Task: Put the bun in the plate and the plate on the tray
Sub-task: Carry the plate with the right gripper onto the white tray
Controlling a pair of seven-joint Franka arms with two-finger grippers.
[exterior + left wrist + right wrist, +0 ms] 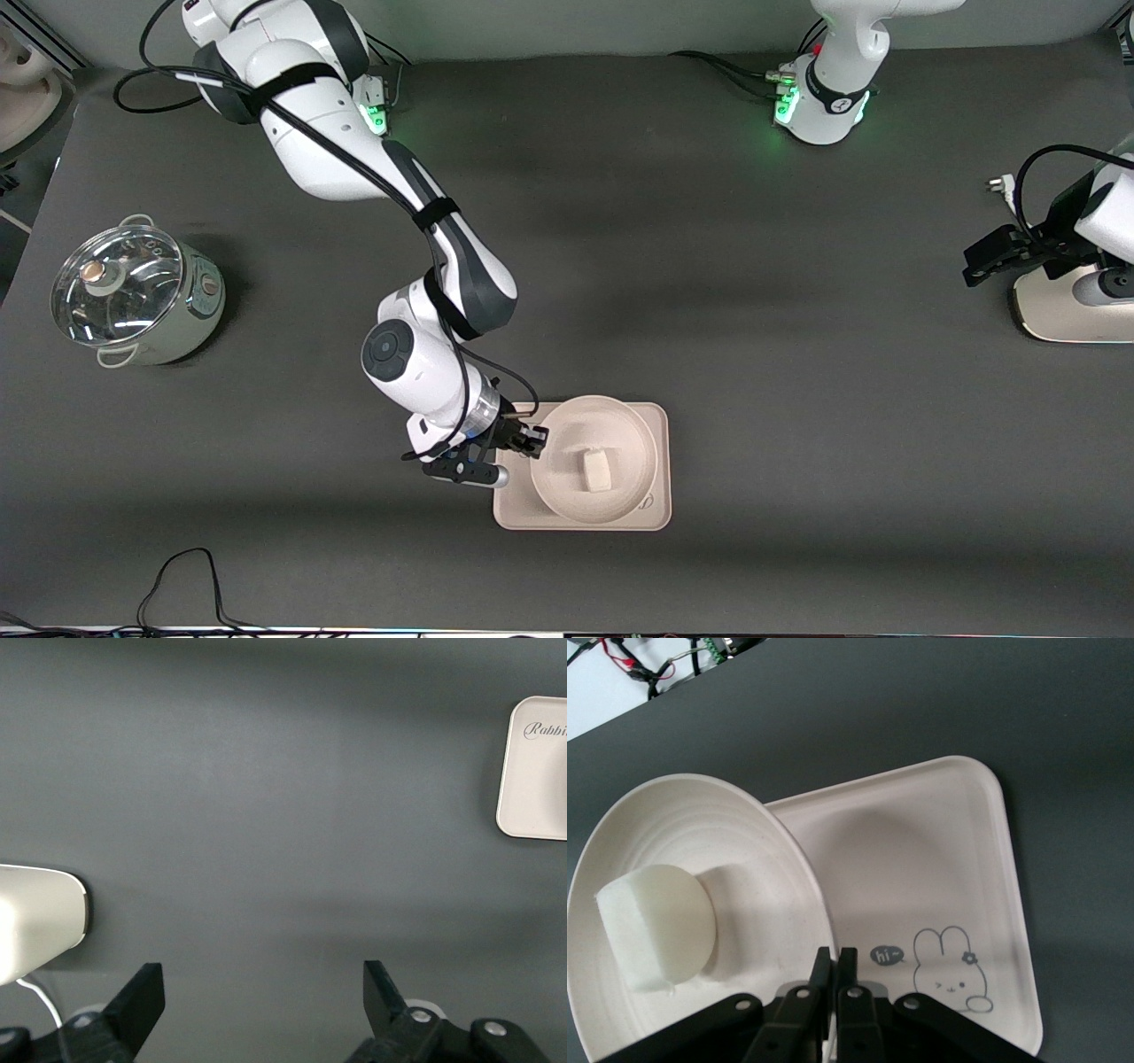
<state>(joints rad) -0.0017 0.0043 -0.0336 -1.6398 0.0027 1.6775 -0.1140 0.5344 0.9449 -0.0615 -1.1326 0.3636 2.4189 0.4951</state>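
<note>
The round cream plate point(567, 425) is over the rectangular tray point(514, 509), toward the left arm's end of it. The cream-white bun point(598, 470) lies in the plate. My right gripper point(536, 440) is shut on the plate's rim on the side toward the right arm's end of the table. In the right wrist view its fingers point(835, 958) pinch that rim, with the bun point(656, 926) in the plate point(744, 859) and the rabbit-printed tray point(939, 868) below. I cannot tell whether the plate rests on the tray. My left gripper point(264, 979) waits open and empty over bare table at the left arm's end point(974, 266).
A cream-white pot with a glass lid point(133, 292) stands at the right arm's end of the table. A white device point(1063, 310) with a white cable sits beside the left gripper. A loose black cable point(186, 576) loops at the table's near edge.
</note>
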